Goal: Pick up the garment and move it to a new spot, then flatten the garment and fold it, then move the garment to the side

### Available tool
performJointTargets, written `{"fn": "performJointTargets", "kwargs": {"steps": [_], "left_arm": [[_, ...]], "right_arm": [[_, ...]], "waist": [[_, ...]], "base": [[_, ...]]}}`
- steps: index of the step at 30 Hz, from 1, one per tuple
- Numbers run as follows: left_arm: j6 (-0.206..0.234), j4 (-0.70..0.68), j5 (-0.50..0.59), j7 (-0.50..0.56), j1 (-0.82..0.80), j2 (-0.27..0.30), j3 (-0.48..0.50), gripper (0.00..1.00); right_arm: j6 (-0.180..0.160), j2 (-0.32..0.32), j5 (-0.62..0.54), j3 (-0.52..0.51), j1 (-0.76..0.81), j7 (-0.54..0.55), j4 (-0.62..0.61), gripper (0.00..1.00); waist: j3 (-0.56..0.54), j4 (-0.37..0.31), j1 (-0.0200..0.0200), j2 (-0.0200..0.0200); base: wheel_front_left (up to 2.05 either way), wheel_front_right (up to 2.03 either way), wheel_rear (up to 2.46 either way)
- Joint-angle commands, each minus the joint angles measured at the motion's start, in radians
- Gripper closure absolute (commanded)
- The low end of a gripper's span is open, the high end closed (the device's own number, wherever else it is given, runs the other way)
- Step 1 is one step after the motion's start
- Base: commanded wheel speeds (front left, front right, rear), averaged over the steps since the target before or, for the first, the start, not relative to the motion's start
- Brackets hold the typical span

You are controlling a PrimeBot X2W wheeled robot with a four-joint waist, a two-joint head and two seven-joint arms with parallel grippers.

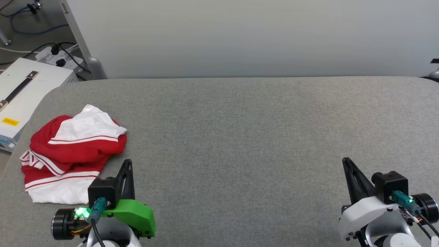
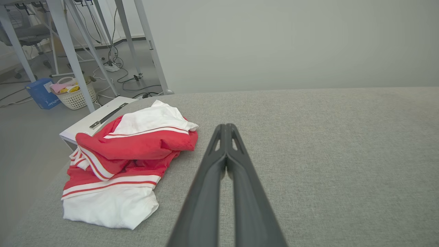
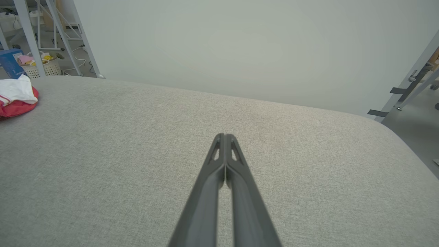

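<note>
A crumpled red jersey-style T-shirt with white short sleeves and red-and-white striped trim (image 1: pixel 73 151) lies in a loose heap near the left edge of a wide grey fabric-covered table (image 1: pixel 240 137). One white sleeve is folded over the top of the heap and another white part spreads flat at the near side. Any lettering is hidden in the folds.

The left gripper with two long dark fingers (image 1: pixel 127 163) sits just beside the shirt's near right edge, above the table and not touching the cloth. Its fingers are pressed together at the tips and hold nothing. The right gripper (image 1: pixel 345 160) is well apart from the shirt, over the bare right side of the table, its fingers likewise pressed together and empty.

A plain pale wall (image 1: pixel 240 34) stands behind the table. Beyond the table's left edge is a white box with a black strap handle (image 1: pixel 20 92).
</note>
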Motion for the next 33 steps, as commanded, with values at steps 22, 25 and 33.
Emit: {"fn": "performJointTargets", "kwargs": {"steps": [22,25,33], "left_arm": [[0.004,-0.003,0.009,-0.001,-0.013,-0.005,0.002,1.00],[0.004,-0.003,0.009,-0.001,-0.013,-0.005,0.002,1.00],[0.002,0.000,-0.004,-0.004,0.000,0.000,0.000,0.00]], "right_arm": [[-0.001,0.001,-0.010,0.001,-0.016,0.003,-0.004,1.00],[-0.001,0.001,-0.010,0.001,-0.016,0.003,-0.004,1.00],[0.000,0.000,0.006,-0.001,0.000,-0.004,0.001,0.00]], "waist": [[0.000,0.000,0.0000,0.0000],[0.000,0.000,0.0000,0.0000],[0.000,0.000,0.0000,0.0000]], "base": [[0.00,0.00,0.00],[0.00,0.00,0.00],[0.00,0.00,0.00]]}}
